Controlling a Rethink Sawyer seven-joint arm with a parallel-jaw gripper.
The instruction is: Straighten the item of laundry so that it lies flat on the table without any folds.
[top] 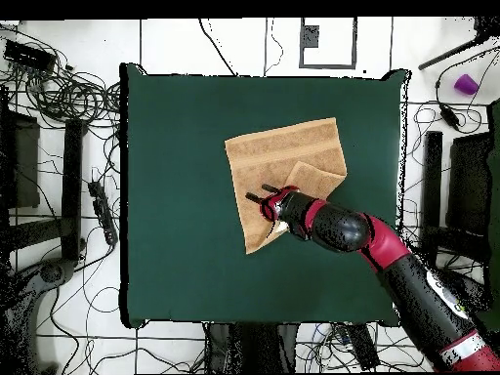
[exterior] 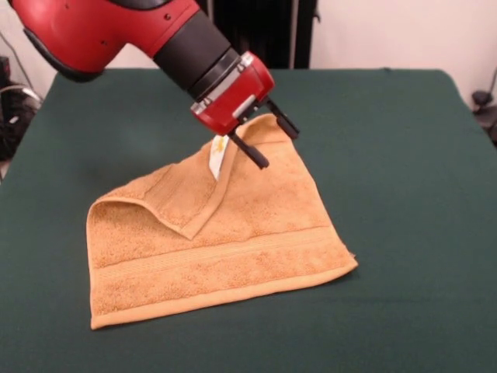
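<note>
The orange-tan towel (exterior: 233, 249) lies on the dark green table (exterior: 404, 155) a little left of centre. Its left far corner is folded over onto the middle as a triangular flap (exterior: 175, 198), with the small white label (exterior: 218, 159) at the flap's far end. A woven band runs along the near edge. My gripper (exterior: 278, 148) hangs tilted just over the towel's far part, next to the label. Its two black fingers (exterior: 250, 150) are spread apart, with nothing held between them. In the overhead view the gripper (top: 258, 191) is over the towel (top: 283, 151).
The red and black arm (exterior: 116, 31) comes down from the upper left in the front view. Cables and stands (top: 68, 117) lie on the floor around the table in the overhead view. Green cloth shows on all sides of the towel.
</note>
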